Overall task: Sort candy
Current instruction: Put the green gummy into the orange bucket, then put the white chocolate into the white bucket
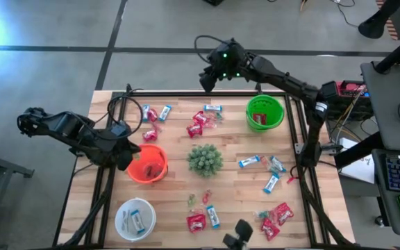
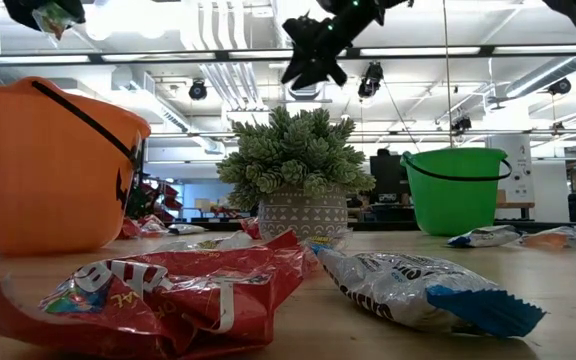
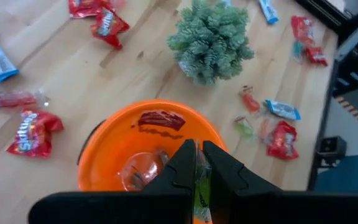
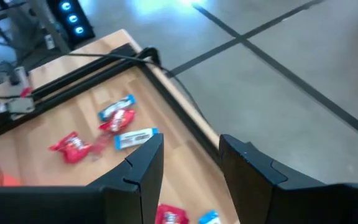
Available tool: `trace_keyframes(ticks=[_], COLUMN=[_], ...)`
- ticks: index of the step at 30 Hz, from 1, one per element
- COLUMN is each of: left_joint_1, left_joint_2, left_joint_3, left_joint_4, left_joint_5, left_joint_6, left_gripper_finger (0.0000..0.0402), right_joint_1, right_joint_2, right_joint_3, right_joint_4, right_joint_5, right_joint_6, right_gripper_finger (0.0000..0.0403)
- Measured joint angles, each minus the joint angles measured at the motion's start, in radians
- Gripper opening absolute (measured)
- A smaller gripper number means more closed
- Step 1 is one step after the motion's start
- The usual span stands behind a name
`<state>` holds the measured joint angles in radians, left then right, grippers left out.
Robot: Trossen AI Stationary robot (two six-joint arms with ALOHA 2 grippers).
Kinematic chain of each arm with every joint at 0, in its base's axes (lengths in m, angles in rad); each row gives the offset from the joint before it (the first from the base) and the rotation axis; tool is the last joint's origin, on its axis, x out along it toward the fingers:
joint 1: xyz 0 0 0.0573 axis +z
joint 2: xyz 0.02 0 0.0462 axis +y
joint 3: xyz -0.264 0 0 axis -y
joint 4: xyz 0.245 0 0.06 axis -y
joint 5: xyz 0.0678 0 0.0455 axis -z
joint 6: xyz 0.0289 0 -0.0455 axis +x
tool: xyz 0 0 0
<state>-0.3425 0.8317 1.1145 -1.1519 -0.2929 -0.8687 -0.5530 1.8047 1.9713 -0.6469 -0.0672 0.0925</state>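
Green candy (image 3: 199, 186) pinched in left gripper (image 3: 199, 163) | above orange bowl (image 3: 104, 140)

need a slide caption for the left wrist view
Left gripper, fingers shut on a green candy, above the orange bowl that holds a red packet.

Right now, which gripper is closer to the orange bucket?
Left. The left gripper hangs right over the orange bucket, shut on a small green candy. The right gripper is open and empty, up over the table's far edge, well away from the bucket.
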Motion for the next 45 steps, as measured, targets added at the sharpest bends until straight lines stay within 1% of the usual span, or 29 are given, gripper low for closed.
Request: trace_keyframes(ticks=[5,11,15,22,28,33,35,39,43,45], left_joint_1=[0.009,0.026,0.026,0.026,0.026,0.027,0.030,0.060,0.153,0.227], left_joint_2=[0.001,-0.010,-0.005,0.012,0.014,0.012,0.013,0.007,0.003,0.003], left_joint_3=[-0.048,-0.122,-0.131,-0.131,-0.131,-0.130,-0.130,-0.130,-0.118,-0.113], left_joint_4=[-0.032,0.008,0.044,0.056,0.054,0.028,0.005,-0.046,-0.097,-0.106], left_joint_5=[-0.014,-0.014,-0.007,0.047,0.045,0.041,0.025,-0.048,-0.112,-0.143], left_joint_6=[-0.011,-0.031,-0.031,-0.031,-0.003,0.000,0.013,0.028,0.029,0.046], left_gripper_finger=[0.0000,0.0005,0.0022,0.0061,0.0093,0.0107,0.0108,0.0103,0.0097,0.0094], right_joint_1=[-0.033,-0.035,-0.035,-0.035,-0.035,-0.035,-0.035,-0.035,-0.034,-0.035], right_joint_2=[0.002,0.003,0.003,0.003,0.004,0.004,0.004,0.015,0.036,0.044], right_joint_3=[0.000,0.000,0.000,0.000,0.000,0.000,0.000,0.000,0.000,0.000], right_joint_4=[0.019,0.051,0.054,0.054,0.054,0.054,0.054,0.054,0.055,0.060], right_joint_5=[-0.044,-0.046,-0.046,-0.045,-0.045,-0.045,-0.048,-0.116,-0.124,-0.124], right_joint_6=[0.001,-0.009,-0.016,-0.017,-0.016,-0.016,-0.015,-0.015,-0.018,-0.027], right_gripper_finger=[0.0144,0.0146,0.0144,0.0146,0.0148,0.0146,0.0146,0.0150,0.0152,0.0153])
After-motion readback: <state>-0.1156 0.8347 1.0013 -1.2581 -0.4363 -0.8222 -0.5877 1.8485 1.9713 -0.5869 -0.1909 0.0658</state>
